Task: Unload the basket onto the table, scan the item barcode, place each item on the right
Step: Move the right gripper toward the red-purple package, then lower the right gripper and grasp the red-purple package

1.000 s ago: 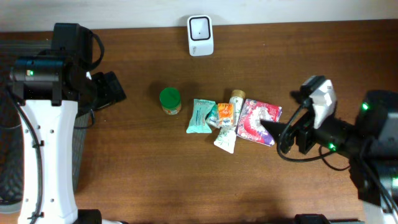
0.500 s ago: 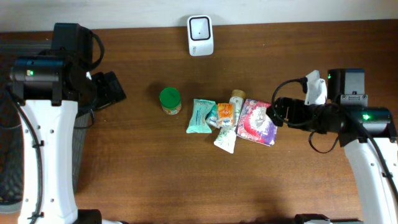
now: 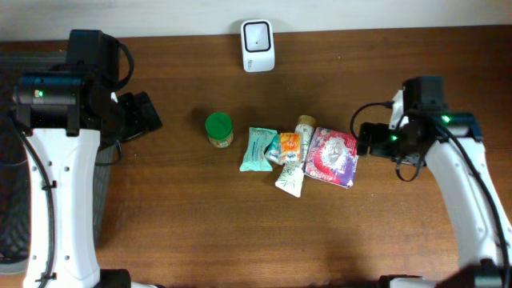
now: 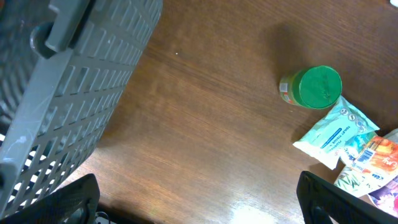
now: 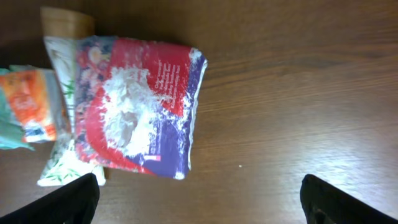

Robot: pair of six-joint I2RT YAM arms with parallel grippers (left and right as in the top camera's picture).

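Observation:
Several items lie in a cluster mid-table: a red and purple pouch (image 3: 331,157) (image 5: 140,106), an orange packet (image 3: 289,147), a white tube (image 3: 294,170), a teal packet (image 3: 258,150) (image 4: 336,130) and a green-lidded jar (image 3: 218,128) (image 4: 314,87). A white scanner (image 3: 258,45) stands at the table's far edge. My right gripper (image 3: 364,141) (image 5: 205,202) hangs open just right of the pouch, with only bare wood between its fingers. My left gripper (image 3: 146,114) (image 4: 199,205) is open and empty, well left of the jar. A barcode is visible on the orange packet.
A grey slatted basket (image 4: 56,93) (image 3: 10,224) stands off the table's left side, close under the left arm. Bare brown tabletop (image 3: 240,232) stretches in front of the cluster.
The right arm has swung toward the back of the table, and its gripper has drawn off the pouch's corner to just right of it. The left arm and the items have not moved.

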